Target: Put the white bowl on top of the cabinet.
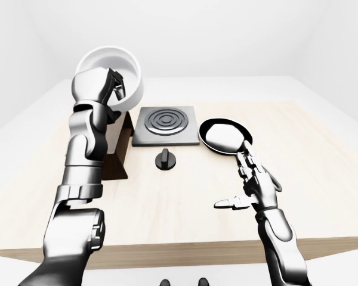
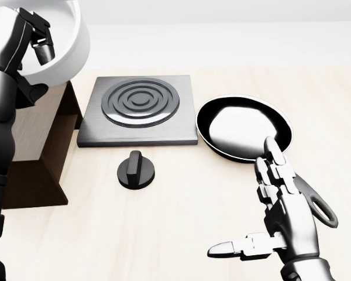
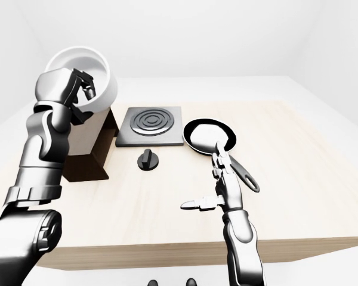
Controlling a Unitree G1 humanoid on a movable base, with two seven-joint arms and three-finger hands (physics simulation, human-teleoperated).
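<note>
The white bowl (image 3: 86,77) is gripped at its rim by the raised left hand (image 3: 77,88), fingers closed on it, and is held tilted above the dark cabinet (image 3: 90,149) at the view's left. One burner plate (image 1: 167,125), one knob (image 1: 166,159) and one frying pan (image 2: 245,129) are seen alongside. The right hand (image 2: 281,216) is held spread over the pan's handle, empty.

Your shiny chrome-and-black left arm (image 1: 83,173) is stretched way up along the left side of the left-eye view, and the three-finger left hand (image 1: 110,89) has its dark fingers hooked over a rim, clamped tight. Your right arm (image 1: 280,238) sits low, with the silvery right hand (image 2: 281,216) held flat, fingers straight and spread, thumb (image 2: 237,248) poking out left, gripping nothing.
</note>
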